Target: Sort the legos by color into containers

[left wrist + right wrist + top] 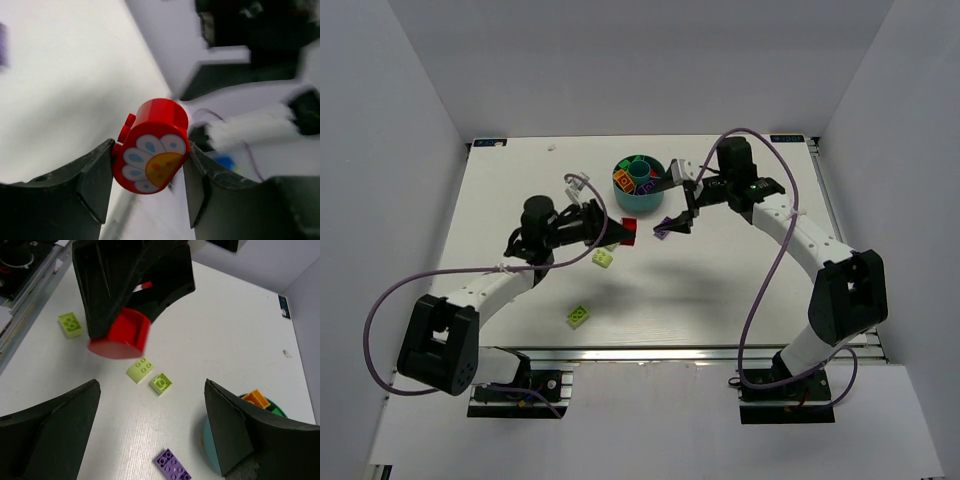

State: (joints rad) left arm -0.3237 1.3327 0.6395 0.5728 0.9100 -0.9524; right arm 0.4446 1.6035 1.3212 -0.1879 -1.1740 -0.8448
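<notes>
One camera hangs high behind the near edge, looking down over the whole counter [720, 290]. The left wrist one is pressed right up to a red lego [155, 125], everything behind it blurred. The right wrist one sits higher, looking toward the left edge. All three catch that lego.

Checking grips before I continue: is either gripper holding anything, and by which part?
Left gripper pinches the red brick by opposite sides; right gripper is open, empty.

We see a robotics lab cell: a white table [720, 290] on aluminium rails [650, 355], boxed by plain white panels [640, 60].
</notes>
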